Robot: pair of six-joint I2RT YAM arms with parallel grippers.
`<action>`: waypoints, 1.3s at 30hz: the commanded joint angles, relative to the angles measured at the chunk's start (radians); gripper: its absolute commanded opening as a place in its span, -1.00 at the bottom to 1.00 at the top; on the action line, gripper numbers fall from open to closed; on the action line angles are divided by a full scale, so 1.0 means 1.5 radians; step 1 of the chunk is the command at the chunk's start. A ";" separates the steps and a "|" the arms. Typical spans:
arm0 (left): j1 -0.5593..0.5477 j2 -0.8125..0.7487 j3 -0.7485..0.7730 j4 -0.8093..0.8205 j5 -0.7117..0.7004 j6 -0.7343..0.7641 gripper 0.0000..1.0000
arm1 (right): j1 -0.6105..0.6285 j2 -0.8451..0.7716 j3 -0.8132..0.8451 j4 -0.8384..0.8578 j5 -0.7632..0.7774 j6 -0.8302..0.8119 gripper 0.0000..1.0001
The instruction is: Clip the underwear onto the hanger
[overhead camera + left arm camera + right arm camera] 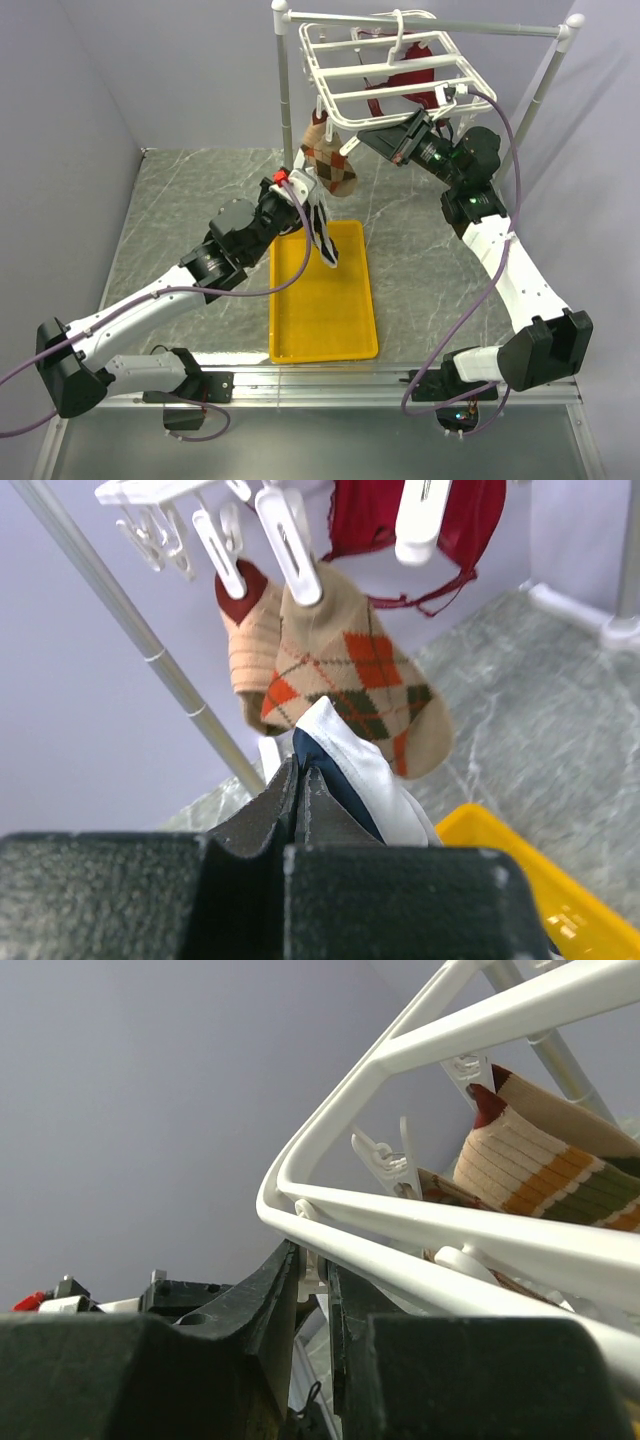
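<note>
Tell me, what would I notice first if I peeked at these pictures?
Probably the big white hanger up top on the pole, with argyle socks and a dark red garment clipped under it. Next, the left gripper holding the navy underwear in the air over a yellow tray. The right gripper pinches a white clip at the hanger's edge.

The hanger (385, 67) hangs on the stand (283, 90) at the back, socks (335, 165) under it; the underwear (325, 242) hangs over the tray (345, 310) on the surface (420, 260).
</note>
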 commanded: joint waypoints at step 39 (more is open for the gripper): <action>-0.021 0.126 0.292 -0.118 -0.018 -0.177 -0.99 | 0.009 0.013 -0.047 0.154 0.027 0.147 -1.00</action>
